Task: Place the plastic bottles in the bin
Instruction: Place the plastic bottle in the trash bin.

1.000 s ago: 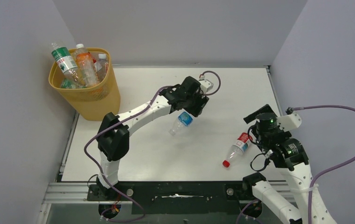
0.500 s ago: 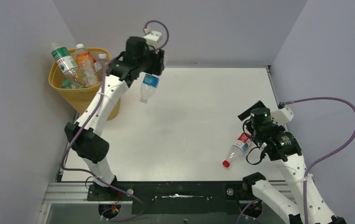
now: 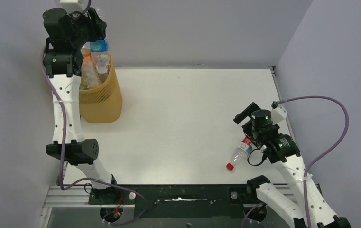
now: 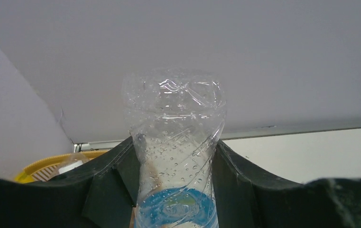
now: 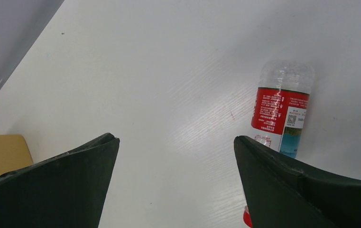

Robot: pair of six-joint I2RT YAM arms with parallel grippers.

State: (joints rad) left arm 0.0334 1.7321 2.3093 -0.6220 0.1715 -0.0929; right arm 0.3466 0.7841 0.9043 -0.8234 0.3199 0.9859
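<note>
A clear plastic bottle with a blue label (image 4: 174, 142) is clamped in the left gripper (image 4: 174, 164), held high above the rim of the tall yellow-orange mesh bin (image 3: 103, 99) at the far-left corner of the white table (image 3: 178, 118). Several other bottles (image 3: 91, 71) stand packed inside the bin, an orange one among them. Toward the table's near-right corner lies a clear red-labelled, red-capped bottle (image 5: 281, 111). The right gripper (image 5: 176, 142) hovers just over the table there, jaws spread wide and empty, with that bottle beside one finger.
</note>
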